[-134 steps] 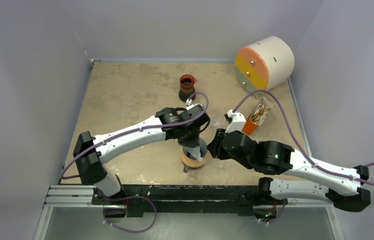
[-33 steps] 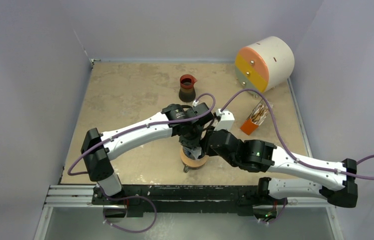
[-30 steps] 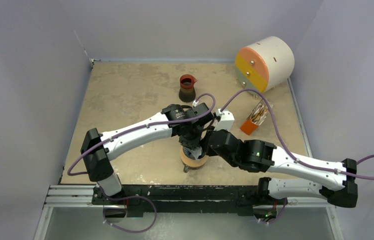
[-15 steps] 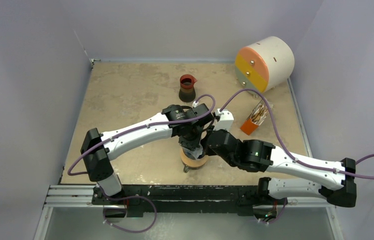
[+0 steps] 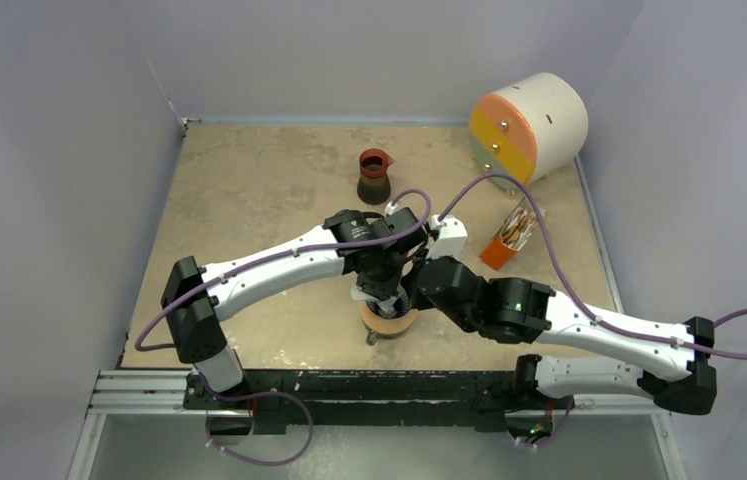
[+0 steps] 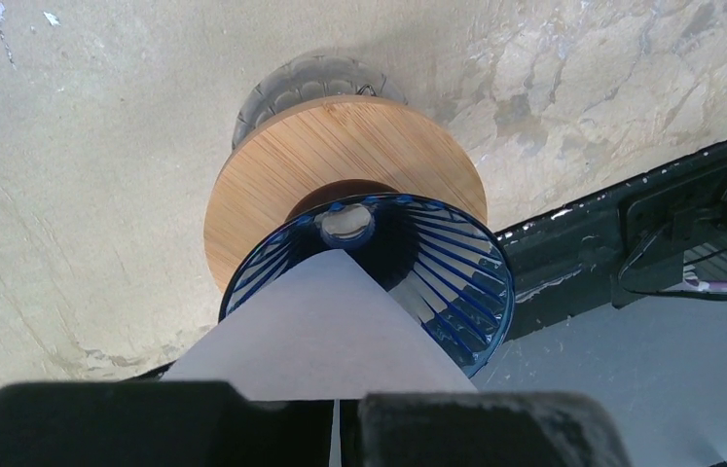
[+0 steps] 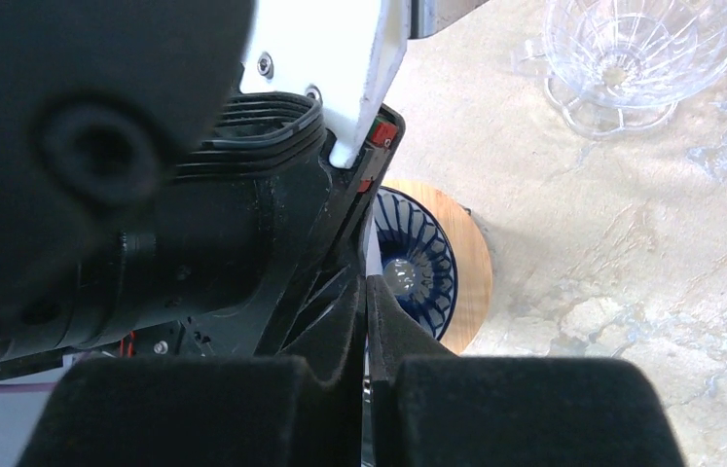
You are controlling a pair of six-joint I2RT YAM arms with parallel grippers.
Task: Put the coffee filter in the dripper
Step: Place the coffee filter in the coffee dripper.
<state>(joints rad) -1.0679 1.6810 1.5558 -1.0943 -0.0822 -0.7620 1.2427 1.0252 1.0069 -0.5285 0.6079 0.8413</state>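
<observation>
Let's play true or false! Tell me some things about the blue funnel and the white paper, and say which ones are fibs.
1. The left gripper is pinching the white coffee filter. True.
2. The dripper is bright red. False: it is deep blue with fine ribs inside.
3. The dripper sits on a wooden ring. True.
4. The coffee filter is lying spread out beside the dripper. False: it is held up, with its pointed tip reaching down inside the dripper.
</observation>
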